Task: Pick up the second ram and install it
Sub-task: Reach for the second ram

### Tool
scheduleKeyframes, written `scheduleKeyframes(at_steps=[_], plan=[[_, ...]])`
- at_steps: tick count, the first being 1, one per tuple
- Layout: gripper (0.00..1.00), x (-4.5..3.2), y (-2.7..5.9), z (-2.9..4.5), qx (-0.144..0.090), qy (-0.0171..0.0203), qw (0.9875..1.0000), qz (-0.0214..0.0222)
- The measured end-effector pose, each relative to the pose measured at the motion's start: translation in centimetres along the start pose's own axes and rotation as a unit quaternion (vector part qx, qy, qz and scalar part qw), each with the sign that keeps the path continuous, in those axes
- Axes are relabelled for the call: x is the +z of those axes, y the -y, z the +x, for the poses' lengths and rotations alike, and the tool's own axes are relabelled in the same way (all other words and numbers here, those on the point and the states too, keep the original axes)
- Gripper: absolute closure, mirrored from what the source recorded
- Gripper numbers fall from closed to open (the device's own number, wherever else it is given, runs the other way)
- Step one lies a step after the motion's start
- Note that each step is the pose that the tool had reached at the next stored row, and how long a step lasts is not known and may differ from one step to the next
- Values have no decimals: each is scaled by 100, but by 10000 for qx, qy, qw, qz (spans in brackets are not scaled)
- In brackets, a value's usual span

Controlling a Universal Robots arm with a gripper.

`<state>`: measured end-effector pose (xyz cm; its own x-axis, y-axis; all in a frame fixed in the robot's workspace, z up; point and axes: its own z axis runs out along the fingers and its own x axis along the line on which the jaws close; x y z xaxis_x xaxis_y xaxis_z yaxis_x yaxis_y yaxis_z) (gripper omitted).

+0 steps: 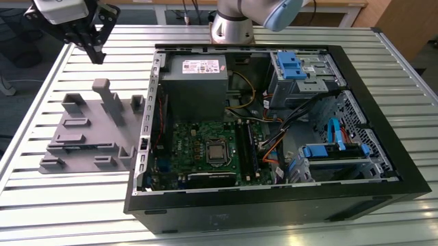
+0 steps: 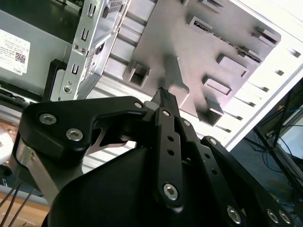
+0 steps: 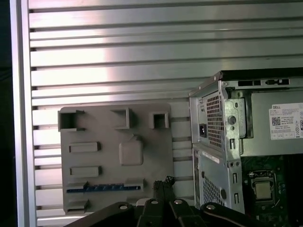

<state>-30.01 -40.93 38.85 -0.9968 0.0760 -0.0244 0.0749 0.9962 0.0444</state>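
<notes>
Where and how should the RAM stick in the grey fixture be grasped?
Probably best gripped by its long upper edge, pinching the two flat faces near mid-length, coming straight down. The second ram stands on edge in a slot of the grey fixture, leaving just that edge exposed.

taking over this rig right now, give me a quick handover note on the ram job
Gripper: shut and holding nothing, up in the air near the grey fixture, touching nothing.
Ram stick: stands edge-on in a slot of the fixture, seen as a thin blue strip in the first wrist view. Not gripped.
Computer case: open, beside the fixture on the exterior view's right. Its long black memory slots run next to the processor.
Done: nothing shows for this stick.
Left: both the pick-up and the install.
</notes>
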Motion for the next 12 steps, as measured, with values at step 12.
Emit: scheduleKeyframes(at_steps=[12], plan=[[89, -5, 122, 190, 0, 0, 10000, 0]])
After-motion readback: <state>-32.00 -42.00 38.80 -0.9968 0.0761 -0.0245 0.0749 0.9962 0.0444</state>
